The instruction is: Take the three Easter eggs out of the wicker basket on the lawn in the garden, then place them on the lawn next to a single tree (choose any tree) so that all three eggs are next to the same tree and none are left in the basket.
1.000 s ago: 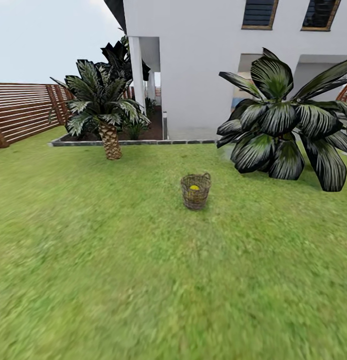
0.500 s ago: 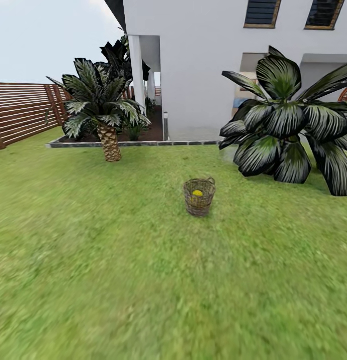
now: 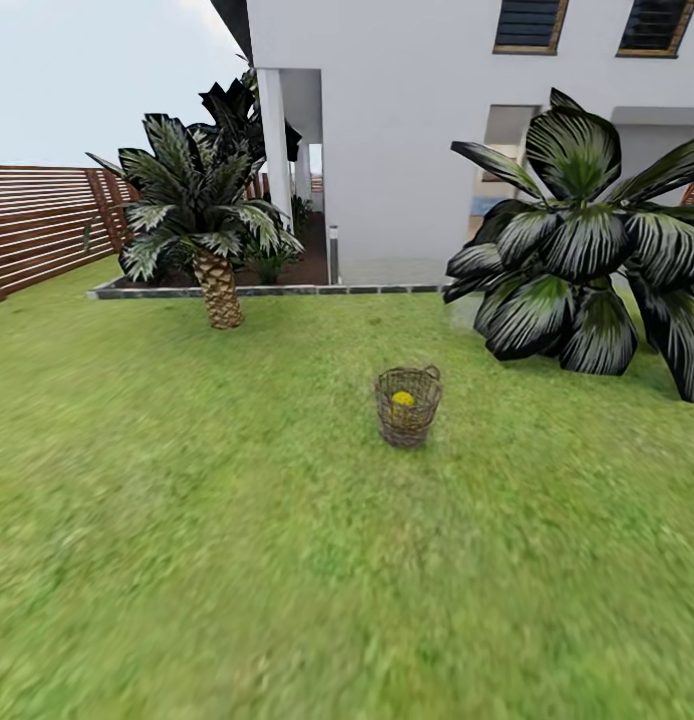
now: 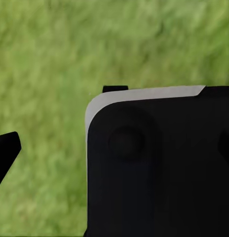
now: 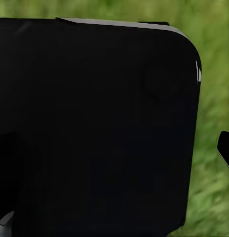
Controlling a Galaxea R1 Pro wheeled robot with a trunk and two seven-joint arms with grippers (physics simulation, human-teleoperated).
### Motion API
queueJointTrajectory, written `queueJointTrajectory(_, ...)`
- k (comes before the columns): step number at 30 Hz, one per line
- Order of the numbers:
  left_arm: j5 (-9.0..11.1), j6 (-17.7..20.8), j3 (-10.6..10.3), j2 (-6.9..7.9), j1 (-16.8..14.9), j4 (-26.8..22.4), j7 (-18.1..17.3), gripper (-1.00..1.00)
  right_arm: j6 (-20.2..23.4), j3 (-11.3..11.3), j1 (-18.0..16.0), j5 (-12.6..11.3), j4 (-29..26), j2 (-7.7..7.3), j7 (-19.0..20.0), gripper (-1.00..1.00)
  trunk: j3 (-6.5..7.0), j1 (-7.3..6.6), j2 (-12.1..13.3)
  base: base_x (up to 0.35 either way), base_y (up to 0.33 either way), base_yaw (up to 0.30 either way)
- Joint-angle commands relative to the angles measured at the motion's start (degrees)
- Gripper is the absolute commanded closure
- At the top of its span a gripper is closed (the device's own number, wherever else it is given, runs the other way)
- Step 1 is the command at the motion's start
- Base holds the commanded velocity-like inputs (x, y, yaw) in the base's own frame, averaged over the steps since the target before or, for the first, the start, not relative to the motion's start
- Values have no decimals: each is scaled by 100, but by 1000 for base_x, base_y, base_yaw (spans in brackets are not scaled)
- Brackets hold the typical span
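- The view has shifted: the small brown woven wicker basket point(image 3: 407, 405) sits lower, nearer.
- Yellow egg point(image 3: 403, 398) inside.
- Both grippers' spread: cannot tell.
- Risk: overshooting and toppling the basket.

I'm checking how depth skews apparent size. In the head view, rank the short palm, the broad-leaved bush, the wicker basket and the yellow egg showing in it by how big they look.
Largest to smallest as they appear:
1. broad-leaved bush, cut off at the picture's right edge
2. short palm
3. wicker basket
4. yellow egg
The basket stands nearer the camera, so its true size compared with the plants is unsure.
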Motion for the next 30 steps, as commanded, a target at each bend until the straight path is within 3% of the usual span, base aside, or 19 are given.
queueJointTrajectory(1,-3,-24,-4,0,-3,4,7,-100,-9,5,3,2,-8,0,2,-100,-4,3,-2,324,86,0)
queueJointTrajectory(30,-4,-151,-5,0,4,1,7,-100,-9,6,3,2,-7,0,2,-100,-4,3,-2,318,72,0)
